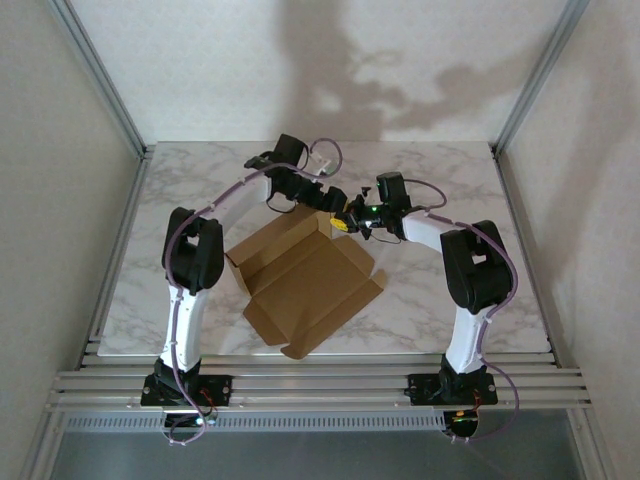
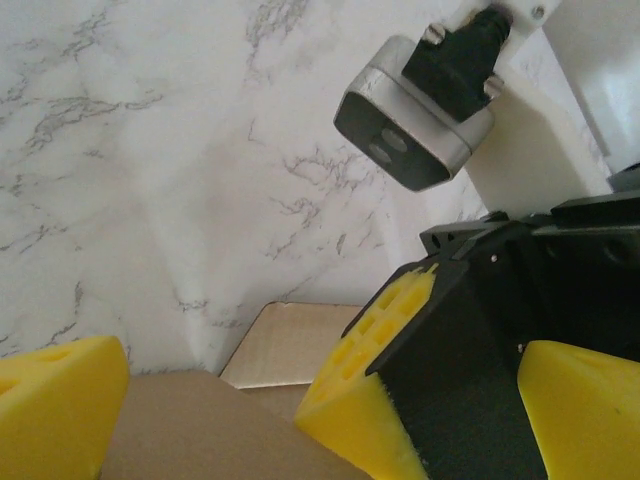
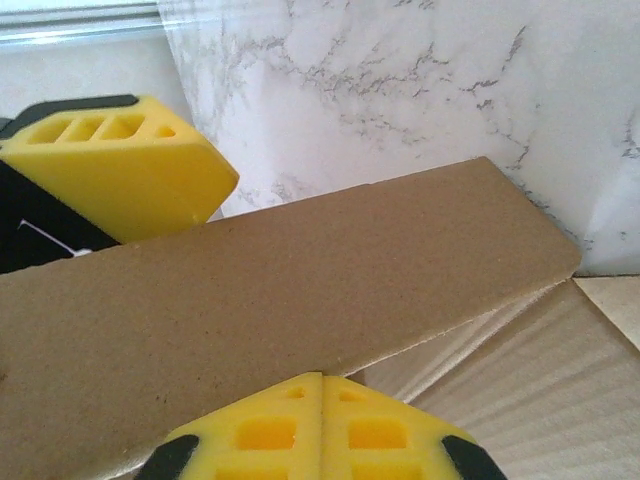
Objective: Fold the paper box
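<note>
The left arm (image 1: 187, 300) and right arm (image 1: 468, 310) are built of white links between bulky black joint housings, with thin purple cables (image 1: 513, 270) looping alongside. The fingers (image 3: 265, 435) are bright yellow wedges with rectangular moulded pockets, backed in black. A rounded grey camera housing (image 2: 412, 125) carries a black plug (image 2: 455, 60) and what looks like a small screw head. A green light (image 1: 372, 210) glows on the right wrist.

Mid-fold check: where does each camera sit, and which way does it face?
Top: above and behind the bases, looking down on the table, both arms and the box.
Right wrist: looks over the shut right tool at a box flap.
Left wrist: faces the table past the open left tool, with the right tool between its fingers.
Shared: both wrist views catch the box.
</note>
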Robot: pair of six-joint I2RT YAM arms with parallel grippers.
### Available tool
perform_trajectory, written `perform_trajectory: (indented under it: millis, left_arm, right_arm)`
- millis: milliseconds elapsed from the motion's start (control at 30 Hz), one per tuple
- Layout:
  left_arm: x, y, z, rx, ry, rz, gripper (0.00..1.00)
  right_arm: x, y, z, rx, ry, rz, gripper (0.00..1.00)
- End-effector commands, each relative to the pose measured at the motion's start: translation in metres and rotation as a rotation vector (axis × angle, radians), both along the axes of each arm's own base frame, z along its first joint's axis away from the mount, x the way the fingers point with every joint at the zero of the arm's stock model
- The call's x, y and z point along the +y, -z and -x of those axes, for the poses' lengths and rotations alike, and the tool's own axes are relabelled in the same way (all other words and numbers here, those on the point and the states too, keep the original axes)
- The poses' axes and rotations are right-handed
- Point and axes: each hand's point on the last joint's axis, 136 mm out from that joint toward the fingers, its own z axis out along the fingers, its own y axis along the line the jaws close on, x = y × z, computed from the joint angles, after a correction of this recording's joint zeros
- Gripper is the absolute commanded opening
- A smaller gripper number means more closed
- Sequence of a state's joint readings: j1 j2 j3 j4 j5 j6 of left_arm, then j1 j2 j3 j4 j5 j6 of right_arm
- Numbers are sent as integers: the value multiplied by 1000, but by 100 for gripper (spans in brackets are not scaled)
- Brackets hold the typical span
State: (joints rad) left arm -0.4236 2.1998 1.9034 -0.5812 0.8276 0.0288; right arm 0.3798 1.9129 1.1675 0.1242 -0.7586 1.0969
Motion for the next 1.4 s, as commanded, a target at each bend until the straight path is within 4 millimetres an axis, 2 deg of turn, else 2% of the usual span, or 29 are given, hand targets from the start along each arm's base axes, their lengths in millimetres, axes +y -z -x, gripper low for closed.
perform_trajectory:
  millis: [0, 167, 567, 900, 1100, 1367]
  left_arm:
    - [-5, -12, 9, 17, -15, 41, 99]
    - [-4, -17, 9, 28, -60, 73, 99]
    - [-10, -17, 19, 78, -39, 135, 99]
    - [-13, -16, 28, 95, -25, 165, 99]
    - [-18, -17, 32, 94, -4, 173, 99]
    - [-21, -16, 35, 102, 0, 175, 99]
  right_arm:
    - [2, 8, 0, 21, 48, 16, 0]
    - [5, 9, -1, 18, 89, 33, 0]
    - [11, 1, -14, -28, 132, 72, 0]
    - [12, 2, -25, 1, 292, 117, 0]
    - [14, -2, -33, 0, 325, 165, 0]
    - [26, -4, -35, -6, 333, 183, 0]
